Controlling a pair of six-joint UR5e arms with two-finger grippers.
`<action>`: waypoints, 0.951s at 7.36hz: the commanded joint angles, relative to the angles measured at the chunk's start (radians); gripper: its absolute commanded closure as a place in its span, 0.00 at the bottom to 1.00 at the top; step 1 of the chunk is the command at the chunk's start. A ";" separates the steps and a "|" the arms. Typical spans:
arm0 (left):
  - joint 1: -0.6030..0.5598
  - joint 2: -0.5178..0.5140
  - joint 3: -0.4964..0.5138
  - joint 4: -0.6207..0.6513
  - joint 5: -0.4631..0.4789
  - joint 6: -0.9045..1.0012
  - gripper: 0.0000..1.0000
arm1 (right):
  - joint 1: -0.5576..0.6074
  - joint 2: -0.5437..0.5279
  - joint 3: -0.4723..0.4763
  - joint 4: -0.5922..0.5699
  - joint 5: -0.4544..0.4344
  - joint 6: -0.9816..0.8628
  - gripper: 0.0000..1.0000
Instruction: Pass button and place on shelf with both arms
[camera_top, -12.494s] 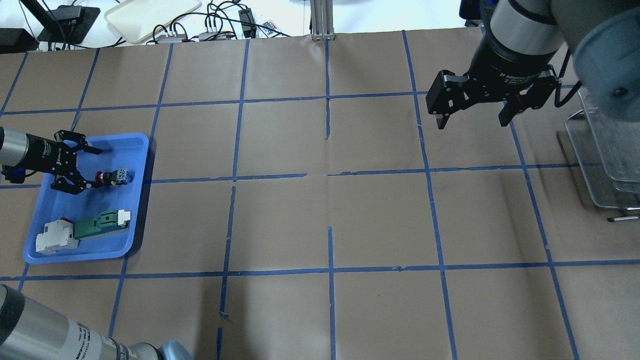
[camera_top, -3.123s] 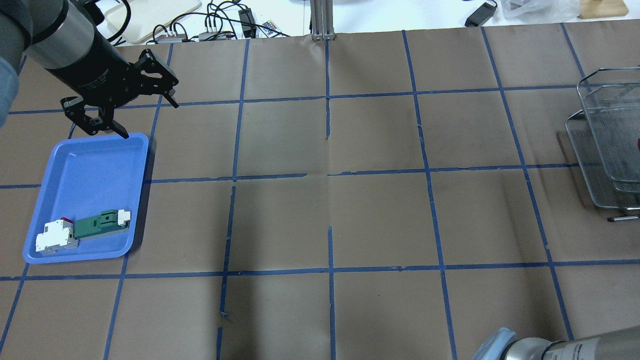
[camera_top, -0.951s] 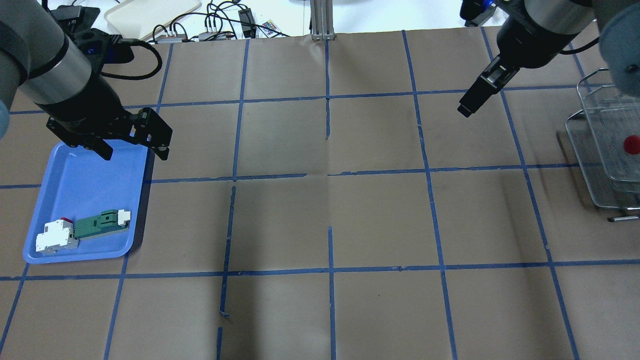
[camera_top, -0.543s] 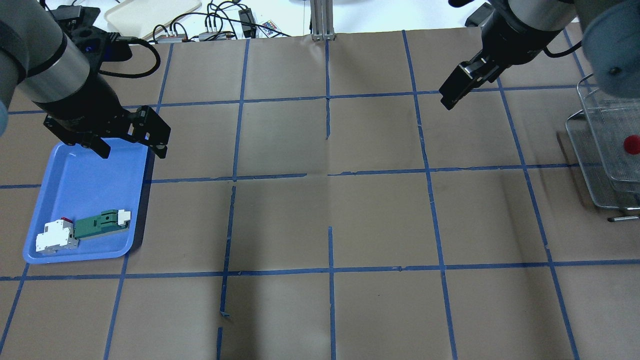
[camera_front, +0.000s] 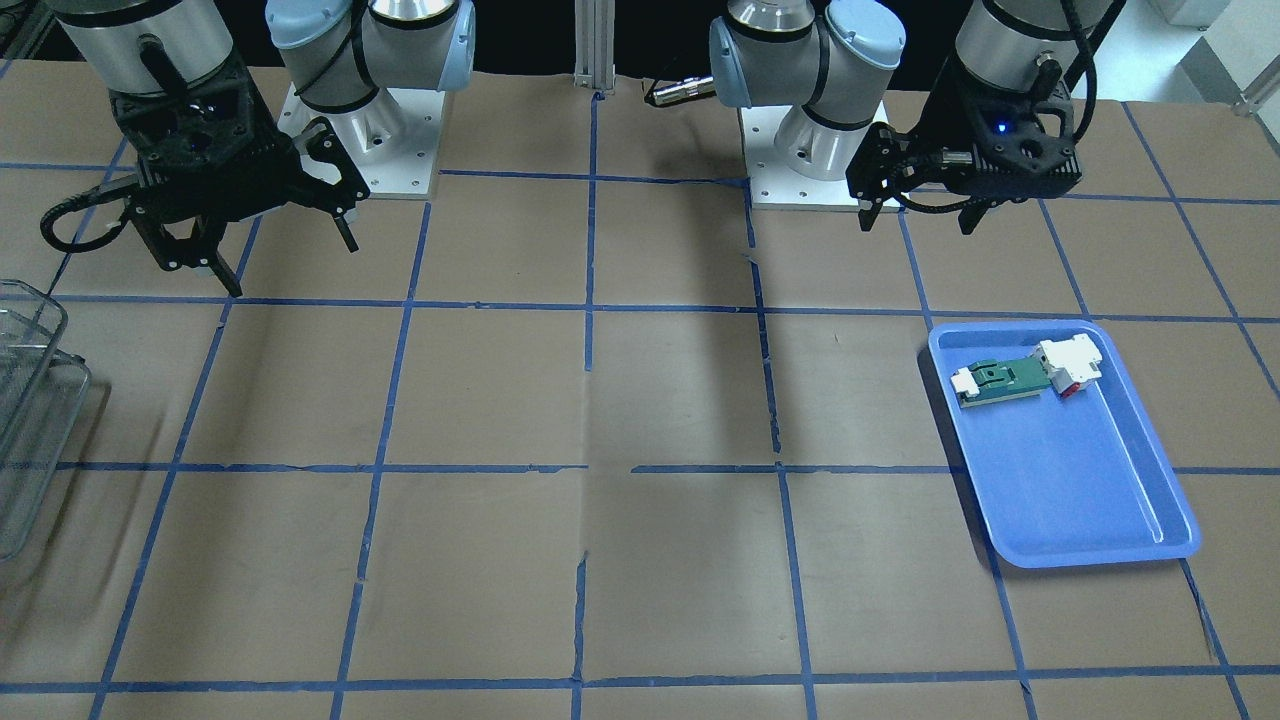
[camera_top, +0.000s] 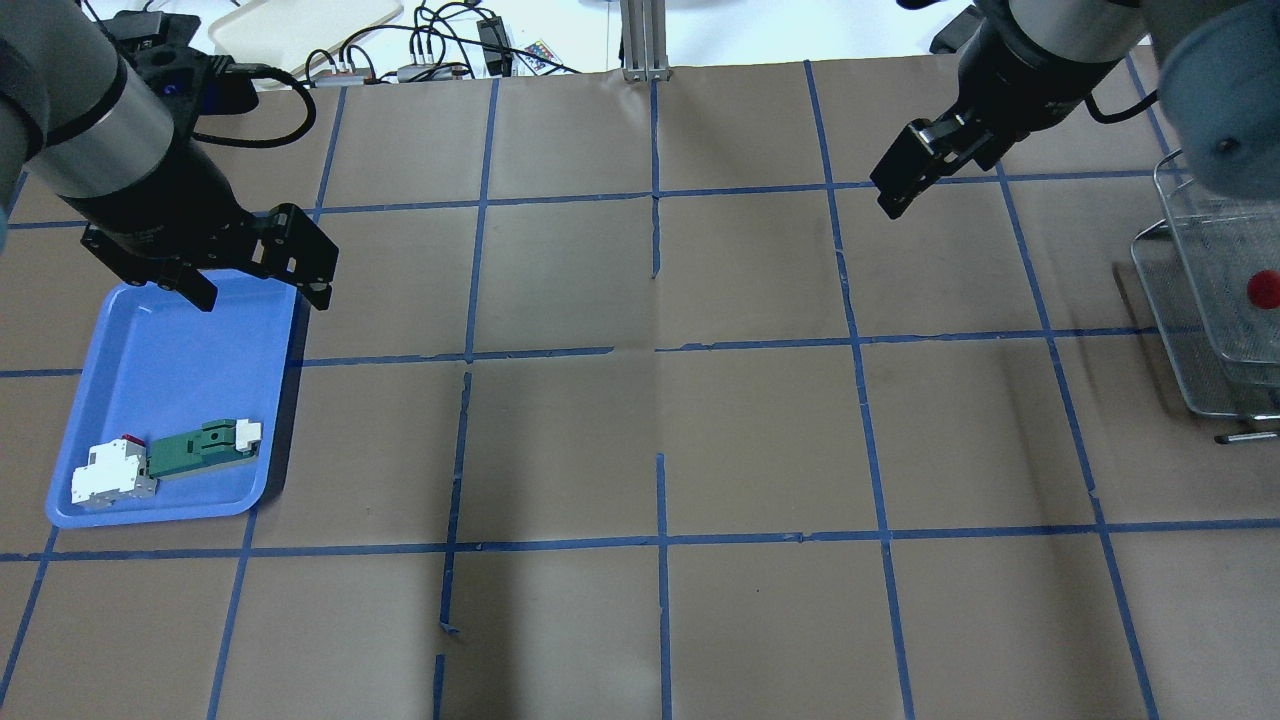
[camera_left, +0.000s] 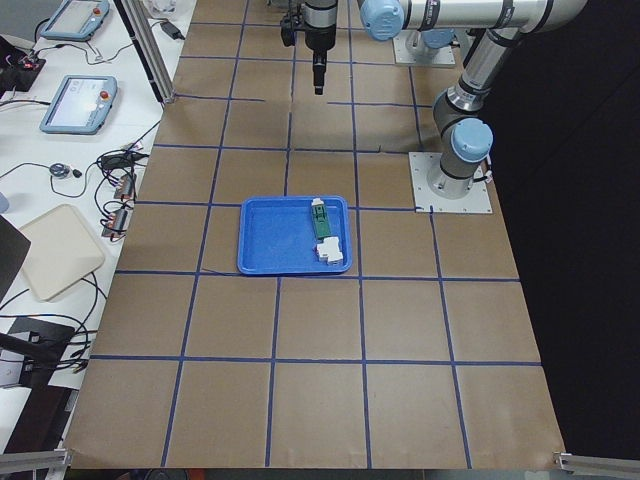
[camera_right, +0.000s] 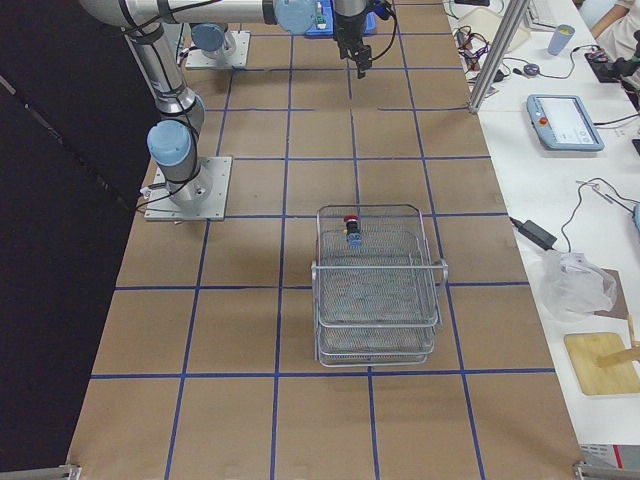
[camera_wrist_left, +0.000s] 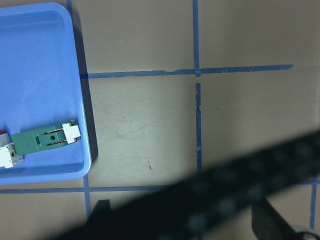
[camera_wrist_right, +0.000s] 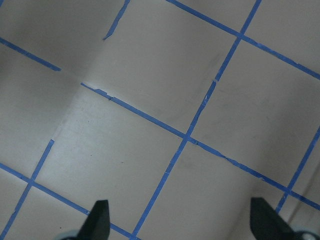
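Note:
The button, with its red cap (camera_top: 1263, 288), sits on the top tier of the wire-mesh shelf (camera_top: 1195, 290) at the far right. The exterior right view shows the button (camera_right: 351, 228) near the shelf's (camera_right: 378, 300) far rim. My left gripper (camera_top: 262, 298) is open and empty, hanging high over the bare table to the right of the blue tray (camera_top: 170, 350); it also shows in the front-facing view (camera_front: 915, 222). My right gripper (camera_top: 890, 200) is open and empty in the air, well to the left of the shelf; it also shows in the front-facing view (camera_front: 293, 268). Both wrist views show spread fingers with nothing between them.
The blue tray holds a green-and-white flat part (camera_top: 205, 447) and a white block with a red end (camera_top: 110, 475) at its near end. Brown paper with a blue tape grid covers the table. Cables and a cream tray (camera_top: 300, 30) lie beyond the far edge.
The button was in the blue tray at first and now sits on the shelf. In the last second my right gripper moved left and away from the shelf. My left gripper barely moved.

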 joint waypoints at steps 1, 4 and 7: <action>0.000 0.001 0.003 0.000 -0.001 -0.001 0.00 | 0.001 0.001 -0.001 -0.002 -0.011 0.047 0.00; 0.000 0.005 -0.010 -0.002 0.000 -0.001 0.00 | 0.001 0.014 0.007 0.013 -0.059 0.320 0.00; 0.000 0.007 -0.010 0.000 0.002 0.001 0.00 | 0.046 0.000 0.013 0.124 -0.078 0.572 0.00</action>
